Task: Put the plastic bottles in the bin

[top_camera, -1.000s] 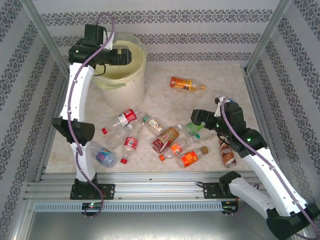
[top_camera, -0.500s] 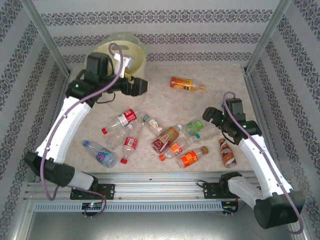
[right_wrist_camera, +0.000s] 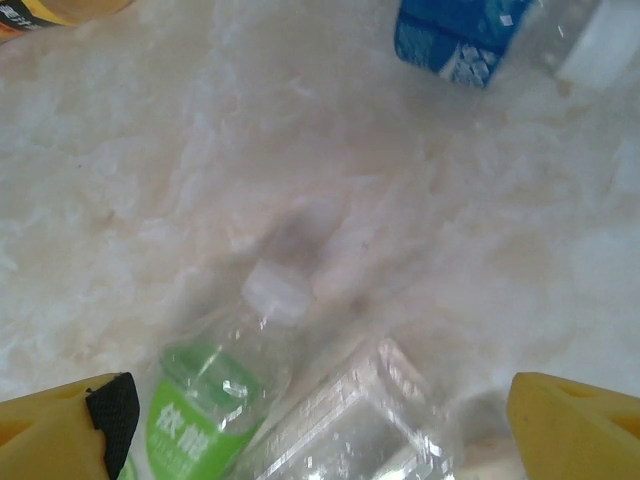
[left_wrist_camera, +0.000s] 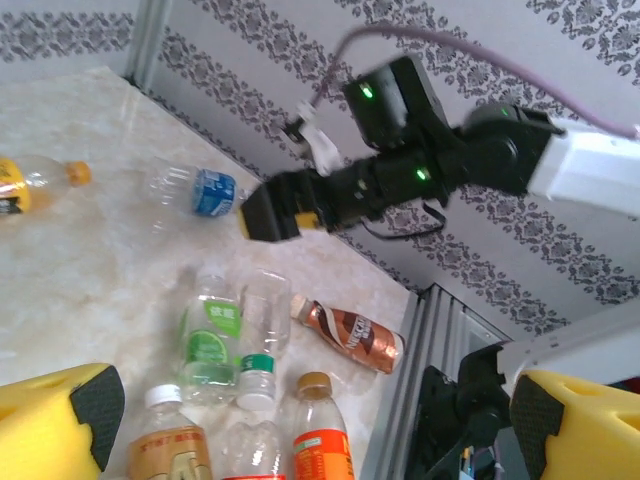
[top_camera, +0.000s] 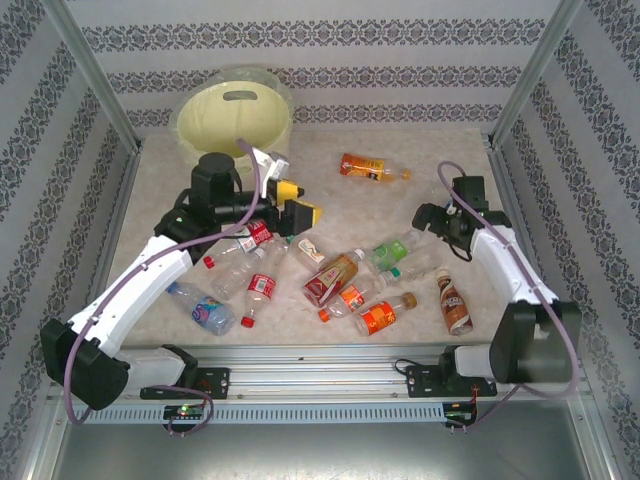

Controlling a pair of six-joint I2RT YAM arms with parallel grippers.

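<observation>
The pale-yellow bin (top_camera: 235,115) stands at the table's back left. My left gripper (top_camera: 297,203) hovers open and empty over the middle of the table, just behind the bottle pile; in the left wrist view its yellow fingers (left_wrist_camera: 60,425) frame a green-label bottle (left_wrist_camera: 210,345), a brown bottle (left_wrist_camera: 352,335) and an orange-label bottle (left_wrist_camera: 322,440). My right gripper (top_camera: 428,218) is open at the right, above a green-label bottle (right_wrist_camera: 205,420) and a clear crushed bottle (right_wrist_camera: 370,420). A blue-label bottle (right_wrist_camera: 460,35) lies beyond. An orange bottle (top_camera: 372,168) lies alone at the back.
Several more bottles lie at the front left, among them red-label ones (top_camera: 258,233) and a blue-label one (top_camera: 205,310). Metal frame posts (top_camera: 90,70) and patterned walls close in the table. A rail (top_camera: 300,360) runs along the near edge.
My left arm has swung from above the bin rightward to the middle of the table, gripper empty. My right arm has drawn back toward the right wall.
</observation>
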